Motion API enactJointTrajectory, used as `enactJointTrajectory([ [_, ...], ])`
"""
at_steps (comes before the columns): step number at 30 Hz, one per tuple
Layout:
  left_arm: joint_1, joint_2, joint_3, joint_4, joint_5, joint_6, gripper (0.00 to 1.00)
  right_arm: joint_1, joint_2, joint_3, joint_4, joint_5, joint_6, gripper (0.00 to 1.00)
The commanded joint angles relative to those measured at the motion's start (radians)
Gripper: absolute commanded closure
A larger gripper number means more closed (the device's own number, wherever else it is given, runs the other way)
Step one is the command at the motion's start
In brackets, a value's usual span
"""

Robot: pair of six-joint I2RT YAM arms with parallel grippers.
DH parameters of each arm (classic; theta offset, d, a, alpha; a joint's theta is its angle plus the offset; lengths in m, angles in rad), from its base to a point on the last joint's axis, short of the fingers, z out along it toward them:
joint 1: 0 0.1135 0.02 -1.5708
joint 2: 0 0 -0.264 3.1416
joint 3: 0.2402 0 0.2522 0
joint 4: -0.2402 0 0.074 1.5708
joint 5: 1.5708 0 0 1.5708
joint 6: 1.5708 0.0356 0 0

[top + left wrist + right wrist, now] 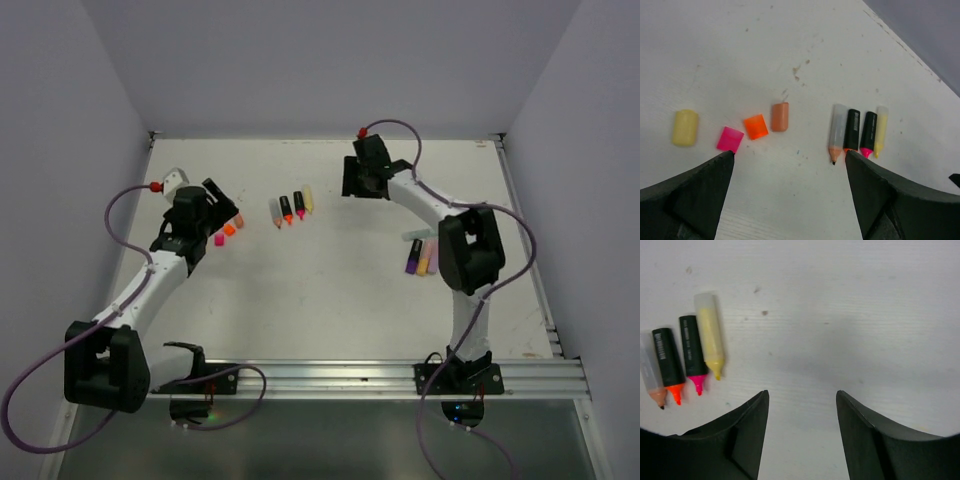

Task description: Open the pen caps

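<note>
Now: left gripper [789,155] wide open, empty, over four loose pen caps [756,126] (yellow, pink, orange, peach) grouped near counter [330,300] left edge, likely parked clear of uncapped pens [858,131] toward far edge. Right gripper [801,395] released, empty. Capped pens [420,257] near right edge half hidden by right arm [470,250]; count unclear.

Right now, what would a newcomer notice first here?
Four loose caps lie in a row by the left arm: yellow cap, pink cap, orange cap, peach cap. Just right of them four uncapped pens lie side by side, tips bared. The left end effector hangs open above.
</note>
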State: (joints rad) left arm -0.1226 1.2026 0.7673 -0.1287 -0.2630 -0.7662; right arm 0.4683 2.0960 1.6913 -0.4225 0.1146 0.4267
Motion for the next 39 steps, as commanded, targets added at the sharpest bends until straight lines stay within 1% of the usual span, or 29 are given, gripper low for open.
enactJointTrajectory([
  [1,-0.128,-0.025,0.038,0.017,0.007,0.004,0.05,-0.040,-0.221,-0.157,-0.042,0.172,-0.039,0.41],
  [2,-0.159,-0.021,0.036,0.026,0.005,-0.011,0.05,-0.051,-0.284,-0.194,-0.054,0.181,-0.037,0.41],
  [4,-0.231,-0.009,0.027,0.069,0.018,-0.031,0.05,-0.062,-0.330,-0.290,-0.094,0.203,-0.029,0.42],
  [6,-0.271,0.009,0.032,0.095,0.027,-0.042,0.06,-0.076,-0.390,-0.341,-0.139,0.241,-0.014,0.44],
  [7,-0.307,0.032,0.038,0.112,0.030,-0.042,0.06,-0.094,-0.413,-0.393,-0.147,0.247,-0.003,0.45],
  [9,-0.345,0.072,0.061,0.112,0.039,-0.039,0.07,-0.118,-0.468,-0.468,-0.145,0.215,0.021,0.47],
  [12,-0.373,0.106,0.073,0.156,0.065,-0.041,0.07,-0.155,-0.507,-0.537,-0.139,0.203,0.038,0.48],
  [14,-0.380,0.110,0.057,0.196,0.090,-0.044,0.09,-0.165,-0.510,-0.559,-0.140,0.201,0.046,0.48],
  [15,-0.385,0.115,0.050,0.231,0.123,-0.044,0.09,-0.168,-0.508,-0.574,-0.140,0.191,0.047,0.48],
  [18,-0.388,0.123,0.044,0.248,0.168,-0.039,0.11,-0.175,-0.504,-0.607,-0.134,0.185,0.058,0.48],
  [22,-0.391,0.123,0.044,0.241,0.174,-0.028,0.11,-0.175,-0.502,-0.639,-0.113,0.183,0.070,0.50],
  [30,-0.391,0.092,0.010,0.233,0.174,-0.015,0.11,-0.175,-0.452,-0.679,-0.061,0.178,0.076,0.57],
  [39,-0.391,0.086,0.004,0.230,0.169,-0.004,0.11,-0.181,-0.392,-0.676,-0.018,0.166,0.067,0.60],
])
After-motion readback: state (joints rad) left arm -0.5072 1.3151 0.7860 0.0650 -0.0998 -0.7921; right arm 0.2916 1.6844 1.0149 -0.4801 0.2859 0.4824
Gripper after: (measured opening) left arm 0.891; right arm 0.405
